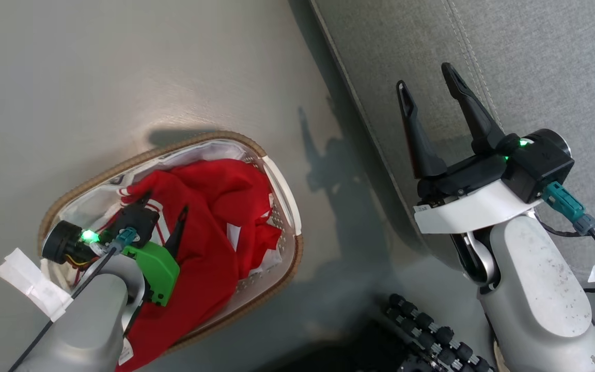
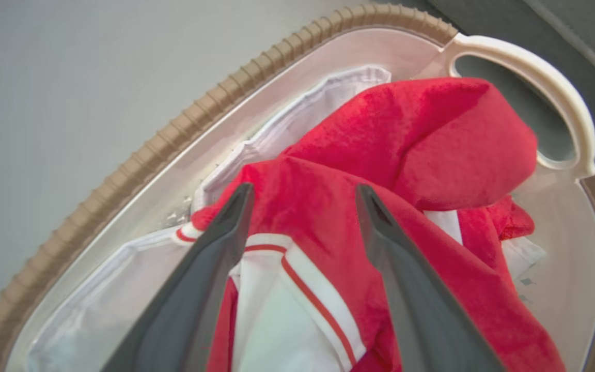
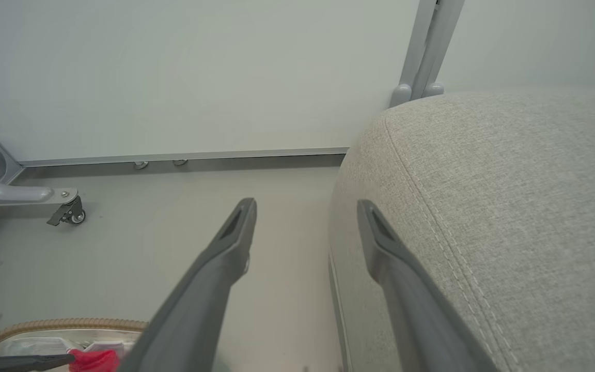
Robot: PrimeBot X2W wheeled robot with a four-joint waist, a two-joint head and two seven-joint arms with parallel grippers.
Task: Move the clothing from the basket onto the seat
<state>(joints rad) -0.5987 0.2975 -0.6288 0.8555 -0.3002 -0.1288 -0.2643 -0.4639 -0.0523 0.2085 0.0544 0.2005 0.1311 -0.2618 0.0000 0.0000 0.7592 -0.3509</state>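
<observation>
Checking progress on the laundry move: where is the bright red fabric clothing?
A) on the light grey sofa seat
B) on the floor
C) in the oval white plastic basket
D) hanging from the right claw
C: the red clothing lies piled in the brown-rimmed white basket.

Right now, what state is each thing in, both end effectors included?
left end effector, open, fingers down astride the clothing, not closed on it
right end effector, open, empty, above the seat edge
clothing, crumpled in the basket, one end spilling over the rim
basket, upright on the floor, holding the clothing
liner, inside the basket, under the clothing
seat, no clothing on the part in view
</observation>
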